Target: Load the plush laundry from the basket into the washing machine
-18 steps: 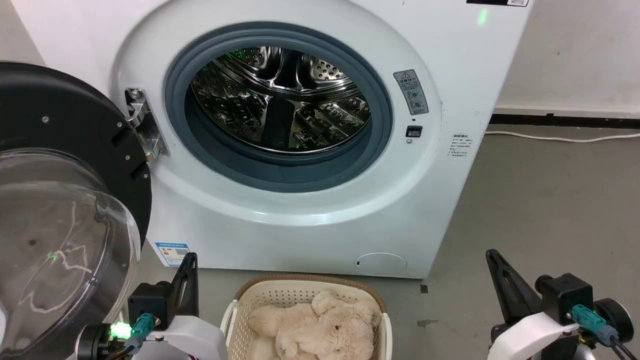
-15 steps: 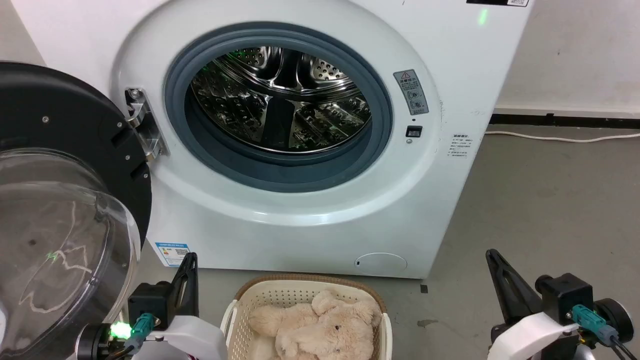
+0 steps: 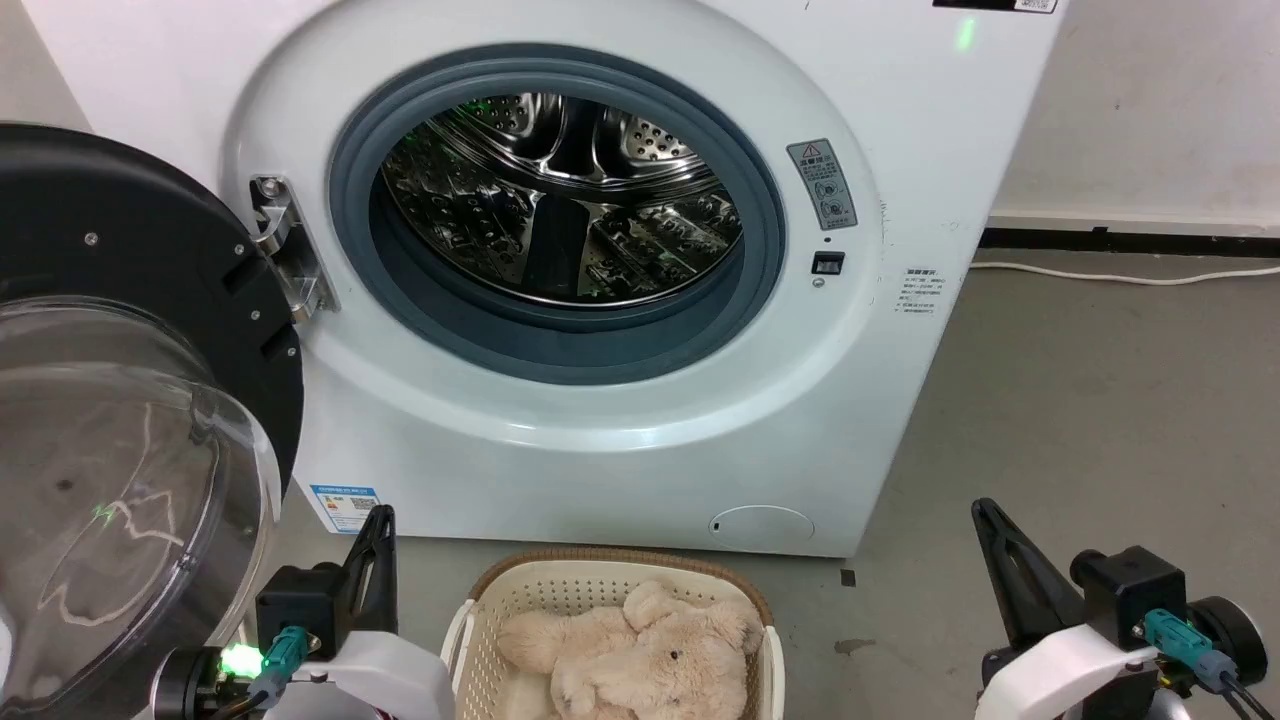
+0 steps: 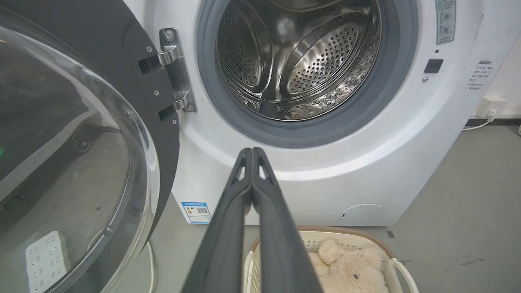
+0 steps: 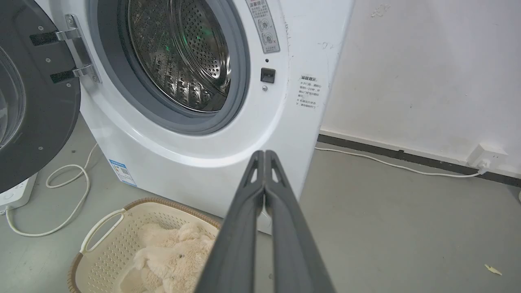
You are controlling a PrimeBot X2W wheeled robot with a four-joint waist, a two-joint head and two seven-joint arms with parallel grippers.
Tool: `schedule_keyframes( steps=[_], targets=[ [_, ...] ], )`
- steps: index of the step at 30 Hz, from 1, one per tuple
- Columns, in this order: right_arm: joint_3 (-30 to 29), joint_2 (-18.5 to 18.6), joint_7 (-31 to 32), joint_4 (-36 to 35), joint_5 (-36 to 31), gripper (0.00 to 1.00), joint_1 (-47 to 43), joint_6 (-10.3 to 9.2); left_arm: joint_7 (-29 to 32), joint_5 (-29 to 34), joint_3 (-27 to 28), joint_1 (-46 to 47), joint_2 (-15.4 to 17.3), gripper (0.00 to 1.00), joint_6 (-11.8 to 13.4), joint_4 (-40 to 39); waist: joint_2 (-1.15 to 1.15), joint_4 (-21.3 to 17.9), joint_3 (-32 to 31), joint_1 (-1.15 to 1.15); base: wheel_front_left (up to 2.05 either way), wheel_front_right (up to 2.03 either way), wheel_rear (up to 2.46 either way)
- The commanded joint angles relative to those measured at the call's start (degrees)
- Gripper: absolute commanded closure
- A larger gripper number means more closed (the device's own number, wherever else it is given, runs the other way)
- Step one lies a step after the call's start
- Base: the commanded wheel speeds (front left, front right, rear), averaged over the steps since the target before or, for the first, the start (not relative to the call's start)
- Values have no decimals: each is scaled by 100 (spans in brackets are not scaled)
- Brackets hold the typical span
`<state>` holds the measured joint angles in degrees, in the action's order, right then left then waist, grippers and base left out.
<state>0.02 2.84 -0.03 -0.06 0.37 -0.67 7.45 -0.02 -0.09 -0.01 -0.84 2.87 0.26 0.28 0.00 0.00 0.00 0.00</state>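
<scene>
The cream plush laundry (image 3: 640,655) lies in the basket (image 3: 520,590) on the floor in front of the washing machine (image 3: 620,440). The machine's door (image 3: 120,420) hangs wide open at the left, and the steel drum (image 3: 560,200) is bare inside. My left gripper (image 3: 380,515) is shut, to the left of the basket and apart from it. My right gripper (image 3: 985,510) is shut too, well to the basket's right. In the left wrist view the shut left gripper (image 4: 251,151) points at the machine, with the plush (image 4: 346,268) low right. The right wrist view shows the shut right gripper (image 5: 264,154), with basket (image 5: 101,252) and plush (image 5: 171,256) low left.
Grey concrete floor (image 3: 1100,400) spreads to the machine's right. A white cable (image 3: 1120,275) runs along the wall base. A power strip (image 5: 14,191) and a looped cord (image 5: 69,195) lie on the floor under the open door.
</scene>
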Motion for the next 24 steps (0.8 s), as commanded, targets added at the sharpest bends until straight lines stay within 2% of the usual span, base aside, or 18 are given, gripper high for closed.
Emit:
schedule_keyframes(
  steps=[1,24],
  targets=[
    [-2,4,3,6,-37,100,67,3,2,9,1,84,0,100,-26,-28,0,0,0,0,0,0,0],
    [-2,4,3,6,-37,100,67,3,2,9,1,84,0,100,-26,-28,0,0,0,0,0,0,0]
  ],
)
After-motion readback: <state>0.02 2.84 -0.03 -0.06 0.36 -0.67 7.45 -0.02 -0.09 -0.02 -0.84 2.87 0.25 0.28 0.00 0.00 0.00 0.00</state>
